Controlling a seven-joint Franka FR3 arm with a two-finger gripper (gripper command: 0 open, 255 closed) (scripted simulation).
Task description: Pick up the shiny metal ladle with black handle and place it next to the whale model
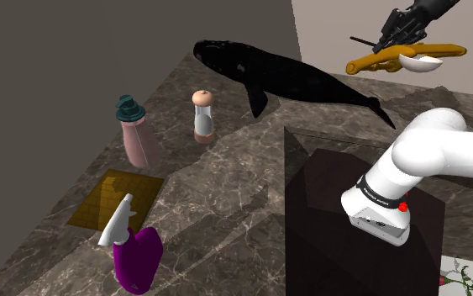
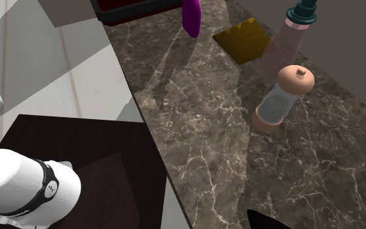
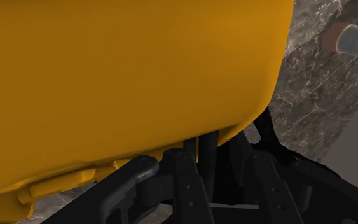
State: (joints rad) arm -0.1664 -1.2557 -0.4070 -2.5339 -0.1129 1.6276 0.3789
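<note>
one ladle aloft, clamped in the black gripper
the gripper is closed on the ladle's black handle, the pale bowl just below it, high over the far edge of the marble countertop and above the tail of the black whale model; held that high, i judge, so the carry clears the whale. bare marble along the whale's belly looks the natural landing spot, though the pepper mill stands near there and wants a margin. along the wall-side edge the pink bottle, ochre mat and purple spray bottle sit well apart from the whale.
</note>
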